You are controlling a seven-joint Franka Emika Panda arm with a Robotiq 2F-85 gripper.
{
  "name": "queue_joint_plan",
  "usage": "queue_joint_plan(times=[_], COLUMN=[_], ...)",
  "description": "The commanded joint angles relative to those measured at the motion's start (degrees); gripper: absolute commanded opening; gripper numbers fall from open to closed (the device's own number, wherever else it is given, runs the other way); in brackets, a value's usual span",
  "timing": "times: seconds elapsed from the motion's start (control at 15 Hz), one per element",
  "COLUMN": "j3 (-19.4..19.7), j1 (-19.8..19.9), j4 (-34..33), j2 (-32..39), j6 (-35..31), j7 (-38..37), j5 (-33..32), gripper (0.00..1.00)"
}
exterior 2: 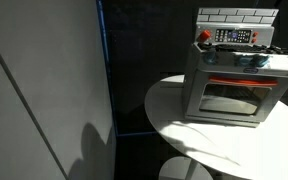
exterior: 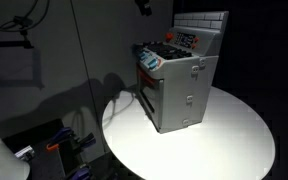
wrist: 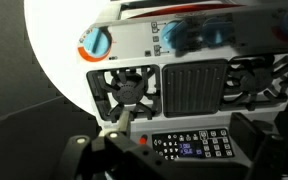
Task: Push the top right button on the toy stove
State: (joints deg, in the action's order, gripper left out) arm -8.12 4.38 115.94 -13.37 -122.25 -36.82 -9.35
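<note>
Gripper [wrist: 174, 152] hangs above the toy stove [wrist: 189, 92], fingers apart, either side of the control panel [wrist: 194, 146] at 6 o'clock. It shows in wrist view and partly in exterior view 1. Both exterior views show the stove upright on a round white table [exterior: 234, 140].

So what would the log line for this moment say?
stage: before push | gripper: open, over toy stove, no contact | stove: upright on white round table | push: not yet done

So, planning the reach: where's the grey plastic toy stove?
In both exterior views the toy stove stands on the round white table; the wrist view looks down on its burners.
</note>
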Motion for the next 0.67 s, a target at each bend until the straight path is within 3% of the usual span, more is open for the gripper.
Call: queue_joint_plan(times=[0.0,0.6], j3=[1.0,4.1], j1=[0.0,-0.4], j4=[-3.3,-13.5], j2=[2.7,11.9], j6=[0.0,0.4], j7=[-2.4,-8.7], j5=[-1.6,-6.8], gripper=[1.0,1.0])
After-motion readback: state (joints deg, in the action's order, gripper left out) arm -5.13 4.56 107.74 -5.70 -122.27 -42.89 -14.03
